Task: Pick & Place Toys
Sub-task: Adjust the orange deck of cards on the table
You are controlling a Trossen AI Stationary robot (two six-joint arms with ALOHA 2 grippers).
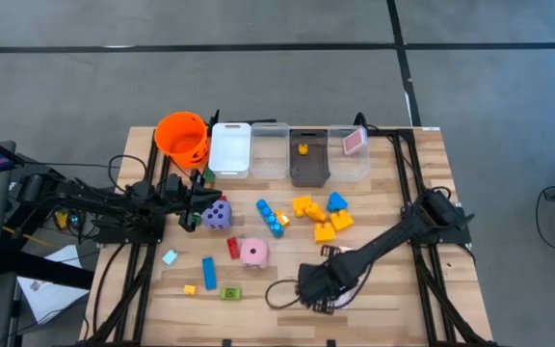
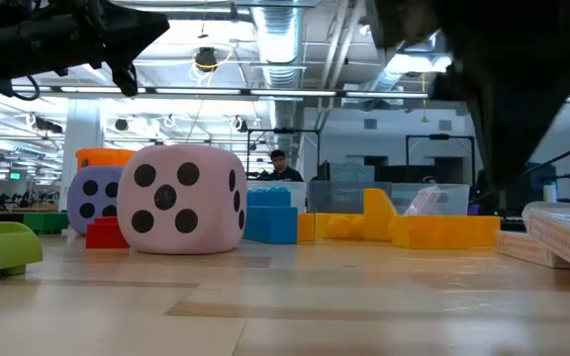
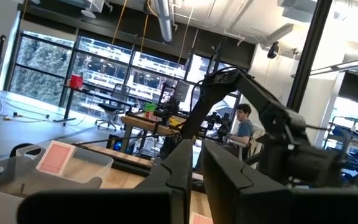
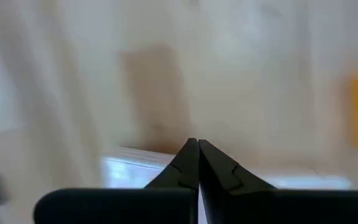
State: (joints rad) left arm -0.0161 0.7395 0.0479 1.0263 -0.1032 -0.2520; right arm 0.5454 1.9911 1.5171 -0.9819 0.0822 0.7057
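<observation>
Toys lie on the wooden table: a pink die (image 1: 252, 253), a purple die (image 1: 218, 214), blue blocks (image 1: 272, 218), yellow blocks (image 1: 318, 217) and small blocks near the front left (image 1: 209, 272). My left gripper (image 1: 197, 200) is shut and raised, just left of the purple die. My right gripper (image 1: 316, 287) is shut, low near the table's front edge, beside a pink-white card (image 2: 567, 237). In the right wrist view its fingertips (image 4: 194, 146) stand at a pale flat edge (image 4: 135, 169). My left gripper touches nothing. My right gripper points down at the table with its fingers shut. Its tips stand at the pale edge of a flat thing (image 4: 135, 169); I cannot tell whether they touch it or hold it.
An orange bucket (image 1: 182, 135) and a row of bins stand at the far edge: white (image 1: 230, 147), clear (image 1: 270, 147), grey (image 1: 308, 164) with a yellow block, and clear (image 1: 349, 159) with a pink card (image 1: 354, 143). A black cable (image 1: 282, 294) loops near the front.
</observation>
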